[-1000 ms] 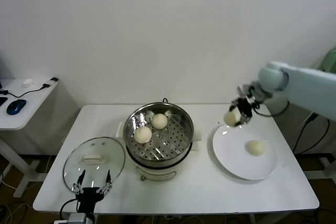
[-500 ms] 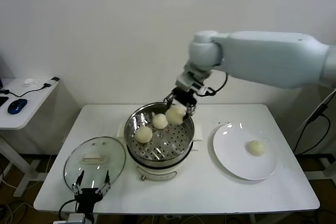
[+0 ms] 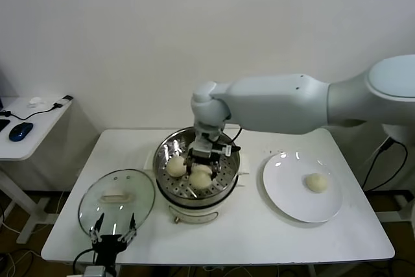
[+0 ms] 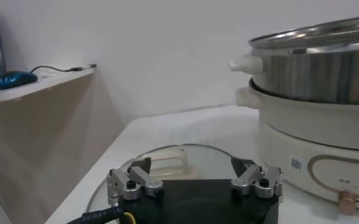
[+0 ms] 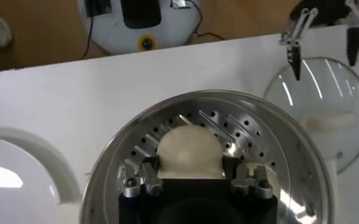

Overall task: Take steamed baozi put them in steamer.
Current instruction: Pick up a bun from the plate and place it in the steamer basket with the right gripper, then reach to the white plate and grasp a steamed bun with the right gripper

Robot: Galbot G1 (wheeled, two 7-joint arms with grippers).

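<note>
The steamer, a shiny steel pot with a perforated tray on a cream base, stands mid-table. My right gripper is down inside it, shut on a cream-white baozi that rests at or just above the tray. In the right wrist view that baozi fills the gap between the fingers, over the holed tray. A second baozi lies at the tray's left. Another baozi sits on the white plate. My left gripper hangs open at the table's front left.
A round glass lid with a cream handle lies flat left of the steamer, right under the left gripper. A side table with a blue mouse stands far left. The steamer's base is close beside the lid.
My right arm carried the baozi from above the plate, over the steamer's far rim, and down into the pot. The left arm stayed still.
</note>
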